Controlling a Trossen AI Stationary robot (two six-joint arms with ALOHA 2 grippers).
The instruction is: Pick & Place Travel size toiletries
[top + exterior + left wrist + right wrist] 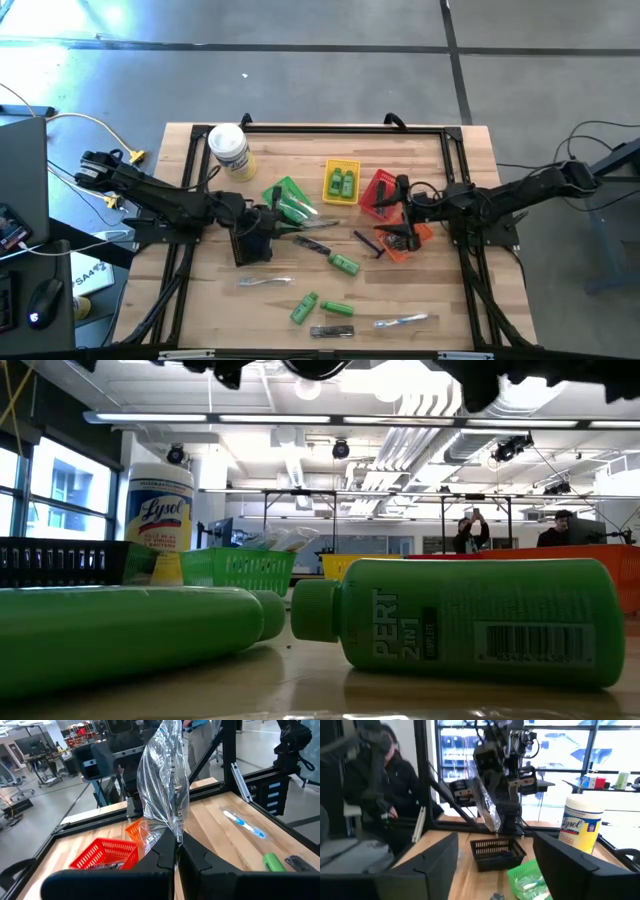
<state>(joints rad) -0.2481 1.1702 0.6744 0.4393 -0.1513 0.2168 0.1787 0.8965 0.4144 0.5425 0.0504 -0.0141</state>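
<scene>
On the wooden table (200, 300), green bottles (344, 264) lie scattered.

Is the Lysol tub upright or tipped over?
Upright. The low view shows the tub standing with its label level, and from above its round white lid faces the camera.

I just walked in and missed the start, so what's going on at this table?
A two-armed robot is sorting travel toiletries into small baskets. The left gripper is shut on a clear-wrapped piece, holding it up near the black basket. The right gripper is open near the red basket. Green bottles and other wrapped items still lie loose on the table.
</scene>
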